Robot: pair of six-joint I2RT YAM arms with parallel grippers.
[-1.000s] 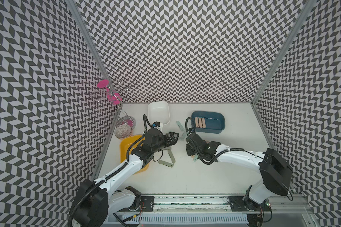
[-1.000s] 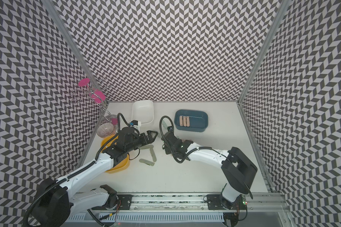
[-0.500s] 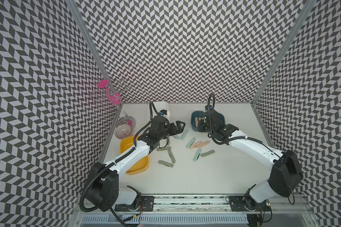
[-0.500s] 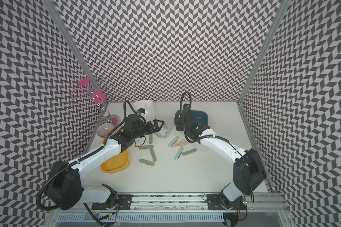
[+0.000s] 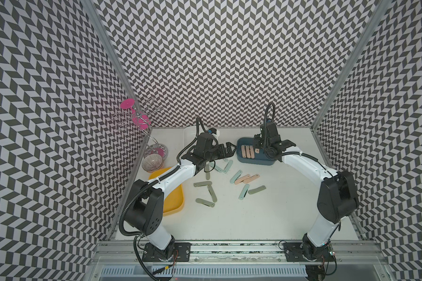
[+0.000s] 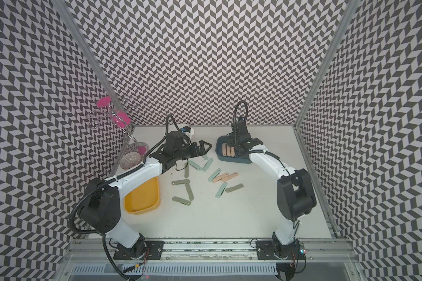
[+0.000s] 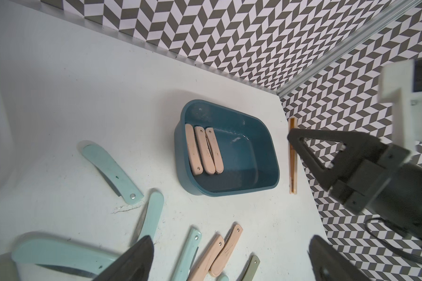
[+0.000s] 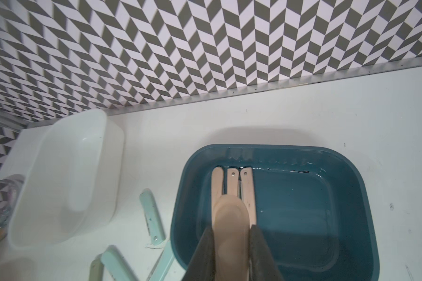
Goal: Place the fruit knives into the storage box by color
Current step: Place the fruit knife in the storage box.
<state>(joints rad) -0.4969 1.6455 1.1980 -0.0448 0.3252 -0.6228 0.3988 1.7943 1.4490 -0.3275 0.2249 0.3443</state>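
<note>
The right jaws are clamped on a held knife (image 8: 230,219), peach-pink, which sticks straight out past their tips. Below and just ahead of those tips lies the blue storage box (image 8: 351,155). On its floor a row of three knives (image 8: 233,185) of the same colour lies side by side, long axes in line with the held one. In the right wrist view the held knife covers their near ends; whether it touches them I cannot tell. Bare box floor lies to the side of the jaws away from the white box (image 8: 66,175), so the release likely calls for a small sideways shift.

The left jaws stand wide apart and empty over the mint knives (image 7: 112,170) on the tabletop (image 5: 229,219). The blue box is beyond their tips, so the right arm is plainly nearer it. A loose peach-pink pair (image 5: 245,178) lies well behind the right jaws.

A second ago the right jaws were low over that loose scatter. They have since travelled to the box, and the left arm has stretched farther out.
</note>
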